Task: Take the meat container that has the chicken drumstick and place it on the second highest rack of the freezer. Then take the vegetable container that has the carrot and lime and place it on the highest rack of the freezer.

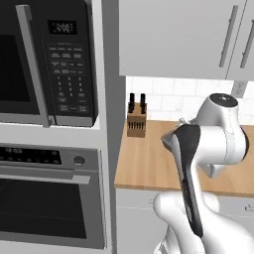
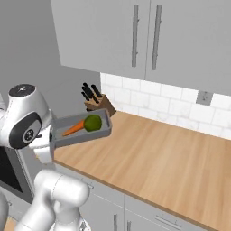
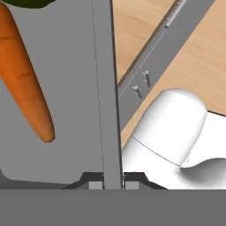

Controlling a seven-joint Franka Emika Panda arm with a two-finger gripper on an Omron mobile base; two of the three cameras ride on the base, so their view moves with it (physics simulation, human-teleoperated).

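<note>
Right now my gripper (image 3: 112, 184) is clamped on the rim wall of the shallow grey rectangular container (image 2: 102, 131), holding it in the air above the light wooden table (image 2: 153, 153), with the slim orange carrot (image 2: 74, 127) and round green lime (image 2: 93, 122) lying inside.
</note>
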